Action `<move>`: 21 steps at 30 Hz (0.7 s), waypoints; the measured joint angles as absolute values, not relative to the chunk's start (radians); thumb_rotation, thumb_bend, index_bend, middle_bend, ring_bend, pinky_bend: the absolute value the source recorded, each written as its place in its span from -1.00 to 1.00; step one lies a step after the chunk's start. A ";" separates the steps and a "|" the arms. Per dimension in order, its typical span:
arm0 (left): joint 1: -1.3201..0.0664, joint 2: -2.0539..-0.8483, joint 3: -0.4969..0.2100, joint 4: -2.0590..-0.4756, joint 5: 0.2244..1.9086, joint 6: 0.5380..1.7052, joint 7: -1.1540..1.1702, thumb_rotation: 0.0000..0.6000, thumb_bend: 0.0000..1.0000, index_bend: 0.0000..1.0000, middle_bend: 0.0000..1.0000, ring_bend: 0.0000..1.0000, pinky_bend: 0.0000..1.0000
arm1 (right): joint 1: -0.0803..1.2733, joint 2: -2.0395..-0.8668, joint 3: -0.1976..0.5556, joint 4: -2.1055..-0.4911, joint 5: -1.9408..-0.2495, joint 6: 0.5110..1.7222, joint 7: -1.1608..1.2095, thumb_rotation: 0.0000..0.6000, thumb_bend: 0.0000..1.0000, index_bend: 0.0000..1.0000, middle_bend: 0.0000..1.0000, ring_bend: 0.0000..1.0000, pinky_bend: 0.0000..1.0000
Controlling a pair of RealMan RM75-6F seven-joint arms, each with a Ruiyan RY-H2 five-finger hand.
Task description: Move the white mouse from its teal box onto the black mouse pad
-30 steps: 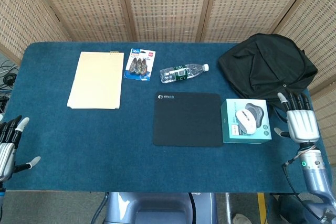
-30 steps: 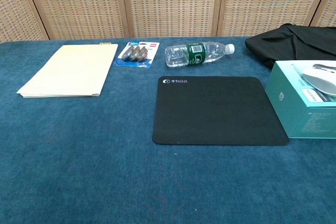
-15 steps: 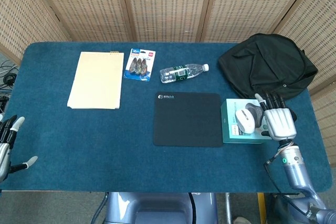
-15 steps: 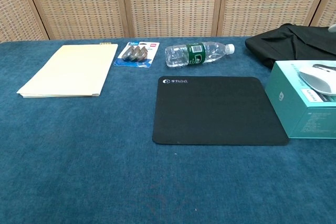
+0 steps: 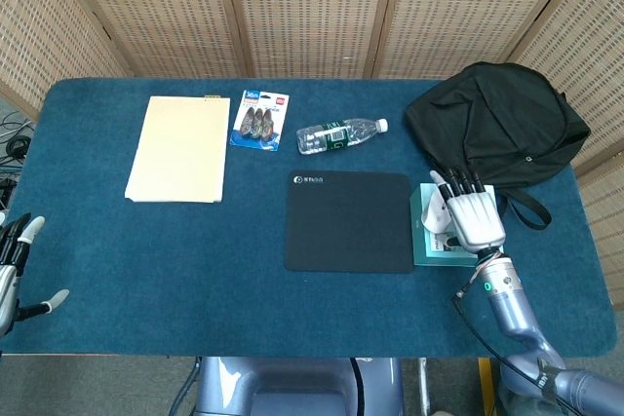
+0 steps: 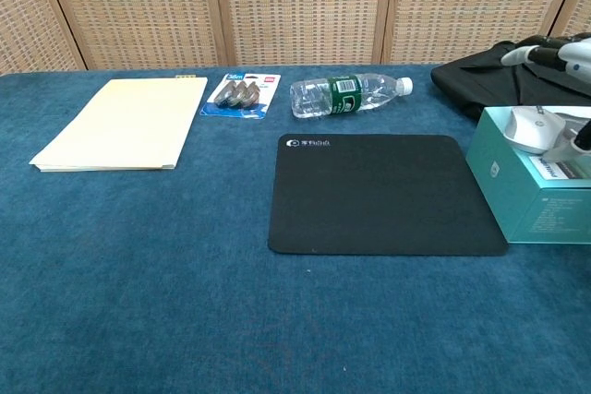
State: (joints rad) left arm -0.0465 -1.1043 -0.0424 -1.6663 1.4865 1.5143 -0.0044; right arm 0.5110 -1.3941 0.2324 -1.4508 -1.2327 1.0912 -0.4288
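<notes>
The teal box (image 6: 531, 193) stands just right of the black mouse pad (image 5: 349, 221), also seen in the chest view (image 6: 383, 193). The white mouse (image 6: 531, 128) lies in the box top. My right hand (image 5: 469, 215) hovers over the box with fingers spread, hiding part of the mouse in the head view. In the chest view its fingers (image 6: 547, 51) reach above the mouse and the thumb sits by the mouse's right side; no grip shows. Off the table's left front corner, my left hand (image 5: 14, 270) is open and holds nothing.
A black backpack (image 5: 492, 124) lies behind the box. A water bottle (image 5: 336, 135) lies on its side behind the pad. A pack of clips (image 5: 259, 119) and a cream folder (image 5: 178, 148) sit at the back left.
My right hand has moved left from just inside the table's right edge to above the box and mouse. The left hand has hardly shifted.
</notes>
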 measured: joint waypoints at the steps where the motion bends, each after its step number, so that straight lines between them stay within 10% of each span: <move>1: -0.047 -1.104 -0.043 -1.666 1.485 1.514 -0.005 1.00 -0.94 -1.00 -1.00 -1.00 -1.00 | 0.519 -1.395 0.235 -1.454 -1.226 1.085 -0.438 1.00 -1.00 -0.88 -1.00 -1.00 -1.00; 21: -0.059 -1.103 -0.048 -1.664 1.464 1.487 0.003 1.00 -0.93 -1.00 -1.00 -1.00 -1.00 | 0.650 -1.148 0.236 -1.604 -1.189 0.844 -0.481 1.00 -1.00 -0.80 -0.97 -1.00 -1.00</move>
